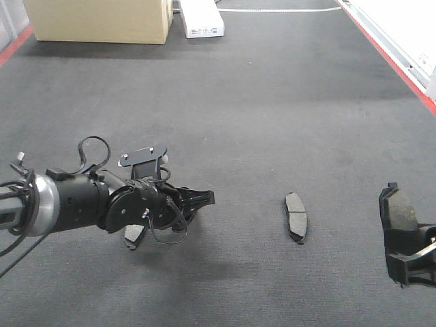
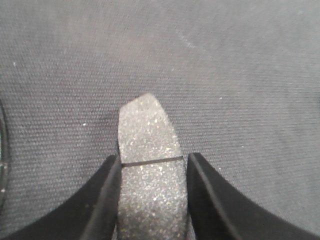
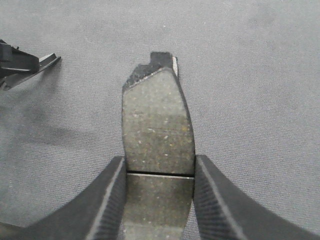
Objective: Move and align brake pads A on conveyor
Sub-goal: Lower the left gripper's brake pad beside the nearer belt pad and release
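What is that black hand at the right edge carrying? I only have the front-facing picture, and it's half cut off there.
Observer: The right wrist view shows the right hand shut on a brake pad, fingers at its groove.
Operator: And the hand on the left?
Observer: Its wrist view shows the left hand clamped on another pad, also right at the groove.
Operator: Is that one lifted or on the belt?
Observer: I cannot tell; the conveyor fills the background behind it.
Operator: Anything lying loose?
Observer: One pad lies between the two hands; you can see that yourself.
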Robot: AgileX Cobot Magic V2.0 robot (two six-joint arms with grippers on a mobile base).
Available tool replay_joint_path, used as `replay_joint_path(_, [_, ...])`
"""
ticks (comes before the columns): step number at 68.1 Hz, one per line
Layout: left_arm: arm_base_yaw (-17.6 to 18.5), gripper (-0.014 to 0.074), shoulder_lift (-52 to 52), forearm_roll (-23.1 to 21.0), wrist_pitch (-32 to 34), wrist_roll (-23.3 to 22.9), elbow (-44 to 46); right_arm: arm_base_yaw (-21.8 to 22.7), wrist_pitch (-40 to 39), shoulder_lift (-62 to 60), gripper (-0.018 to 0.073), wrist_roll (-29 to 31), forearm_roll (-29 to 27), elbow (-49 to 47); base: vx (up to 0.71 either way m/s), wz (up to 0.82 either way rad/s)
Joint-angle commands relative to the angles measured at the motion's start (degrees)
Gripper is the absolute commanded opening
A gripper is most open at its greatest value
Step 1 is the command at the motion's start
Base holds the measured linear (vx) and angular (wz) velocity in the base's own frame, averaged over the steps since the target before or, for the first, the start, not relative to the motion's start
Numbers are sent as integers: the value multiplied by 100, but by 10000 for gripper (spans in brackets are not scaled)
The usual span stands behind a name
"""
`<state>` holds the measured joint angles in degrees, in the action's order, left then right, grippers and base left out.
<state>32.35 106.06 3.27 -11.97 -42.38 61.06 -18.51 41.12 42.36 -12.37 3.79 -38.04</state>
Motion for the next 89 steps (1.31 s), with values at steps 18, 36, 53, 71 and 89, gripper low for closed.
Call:
replay_joint_path(18, [23, 265, -89, -26, 498, -219, 193, 0, -455, -36, 25, 26, 38, -178, 0, 0])
replay_joint_path(36, [23, 330, -75, -26, 412, -219, 193, 0, -455, -36, 25, 26, 38, -178, 0, 0])
replay_joint_path(53, [23, 468, -125, -26, 239, -219, 193, 0, -455, -36, 25, 26, 38, -178, 0, 0])
replay_joint_path(71, [23, 485, -846, 607, 107, -172, 193, 0, -455, -36, 25, 26, 38, -178, 0, 0])
replay_joint_path(89, [25, 376, -2090, 1549, -181, -165, -444, 0, -455, -36, 25, 26, 38, -178, 0, 0])
